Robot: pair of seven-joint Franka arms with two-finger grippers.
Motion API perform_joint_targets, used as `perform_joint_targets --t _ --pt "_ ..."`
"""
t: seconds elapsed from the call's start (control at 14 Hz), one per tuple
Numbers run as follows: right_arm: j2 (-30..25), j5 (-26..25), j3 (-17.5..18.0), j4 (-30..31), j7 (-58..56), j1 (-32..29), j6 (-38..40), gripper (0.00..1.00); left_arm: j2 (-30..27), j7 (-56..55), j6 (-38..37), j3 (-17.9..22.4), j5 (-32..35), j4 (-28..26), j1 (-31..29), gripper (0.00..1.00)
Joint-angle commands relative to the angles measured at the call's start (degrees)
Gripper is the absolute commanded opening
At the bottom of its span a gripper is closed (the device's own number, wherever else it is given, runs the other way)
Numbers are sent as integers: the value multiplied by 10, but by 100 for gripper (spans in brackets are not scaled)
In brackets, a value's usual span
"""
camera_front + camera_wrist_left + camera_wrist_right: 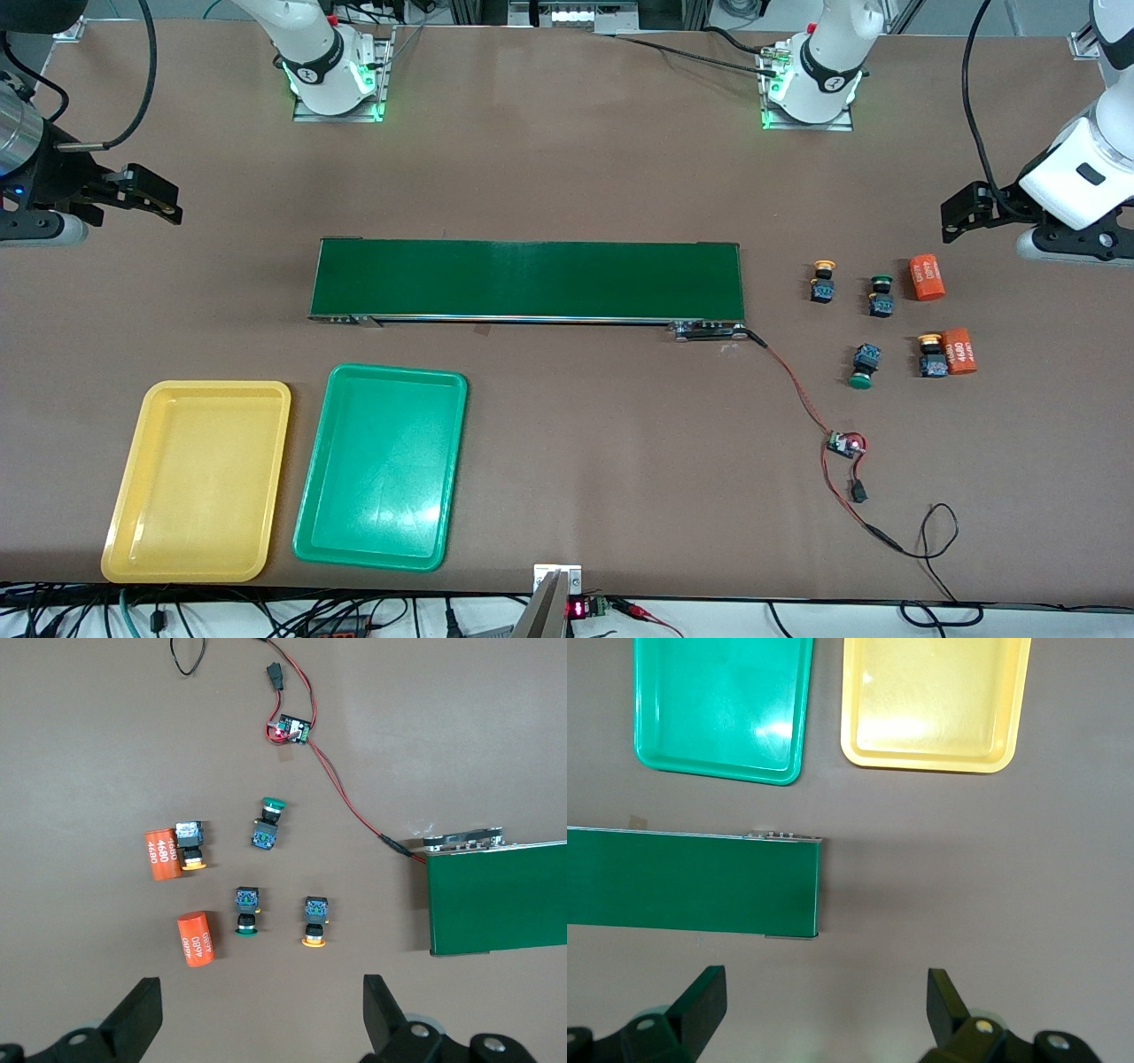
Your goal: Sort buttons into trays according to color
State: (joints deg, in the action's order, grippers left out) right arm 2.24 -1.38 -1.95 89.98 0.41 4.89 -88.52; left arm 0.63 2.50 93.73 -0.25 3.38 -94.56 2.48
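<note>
1. We see the long dark green conveyor belt [527, 280] spanning mid-table, likely the route from the buttons' end to the trays' end.
2. The shallow yellow plastic tray [133, 514] and the matching green tray [443, 470] lie side by side, empty, nearer the camera, with bare table around them.
3. Our left gripper [257, 1019] hangs wide open, holding nothing, above the buttons' end; the right gripper [824, 1014], equally spread and empty, waits over the belt's other end.
4. Two orange numbered cylinders [928, 276] crowd the cluster.
5. Four small push buttons [865, 365] lie past the belt, two yellow-capped, two green-capped, with gaps between most.

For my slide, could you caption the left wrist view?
Open left gripper hovers over four buttons and two orange cylinders.
</note>
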Motion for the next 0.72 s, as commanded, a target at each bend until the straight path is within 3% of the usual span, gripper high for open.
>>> perform_joint_targets --t 0.0,0.64 --pt "-13 -2 3 10 9 -1 -2 100 3 0 -6 -3 5 12 -1 100" --pt "-11 -1 3 7 8 -2 -2 100 -5 -3 -21 -1 4 12 -3 100"
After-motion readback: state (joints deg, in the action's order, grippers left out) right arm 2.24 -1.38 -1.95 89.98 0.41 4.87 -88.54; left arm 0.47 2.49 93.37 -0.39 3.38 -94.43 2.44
